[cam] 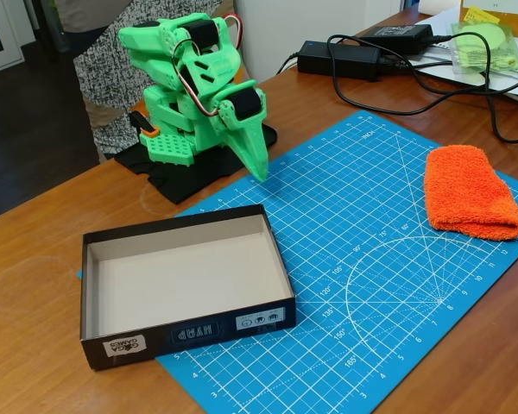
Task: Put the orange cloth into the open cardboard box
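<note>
Not started: arm (198, 86) folded far left, claw (257, 164) together, empty. Cloth (470, 191) far right on mat (well apart from box (186, 332)). Next: reach right, open, grasp cloth.

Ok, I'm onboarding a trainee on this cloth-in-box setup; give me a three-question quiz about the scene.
1. True or false: the orange cloth lies inside the open cardboard box.
2. What does the cloth rest on: A) bare wood, B) the blue cutting mat, C) a power adapter?
3. In the fixed view, which side of the cloth is the box on?

Key: 1. False, the box holds nothing. 2. B. 3. Left; the green arm's gripper points down at the mat, behind the box.
</note>
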Robot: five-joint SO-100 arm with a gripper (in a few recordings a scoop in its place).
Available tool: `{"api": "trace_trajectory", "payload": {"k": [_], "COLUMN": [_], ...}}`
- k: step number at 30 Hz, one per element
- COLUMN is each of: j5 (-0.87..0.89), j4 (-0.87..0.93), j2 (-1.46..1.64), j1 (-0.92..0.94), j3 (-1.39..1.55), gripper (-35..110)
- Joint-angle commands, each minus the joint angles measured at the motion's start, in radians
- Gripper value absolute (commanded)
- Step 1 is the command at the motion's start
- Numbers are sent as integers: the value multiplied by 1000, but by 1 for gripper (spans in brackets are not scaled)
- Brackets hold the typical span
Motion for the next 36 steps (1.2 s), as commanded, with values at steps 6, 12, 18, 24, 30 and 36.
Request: {"api": "trace_trajectory", "payload": {"k": [6, 12, 18, 24, 30, 36], "j5": [54, 58, -60, -160, -216, -206], "j4": [-41, -67, 238, 572, 569, 505], "j2": [-163, -1071, -1930, -2629, -2844, -2927], "j1": [-118, -302, -411, -497, -574, -578], "j3": [-302, -1029, -1896, -2882, -2996, -2996], "gripper": [10, 21, 35, 38, 39, 39]}}
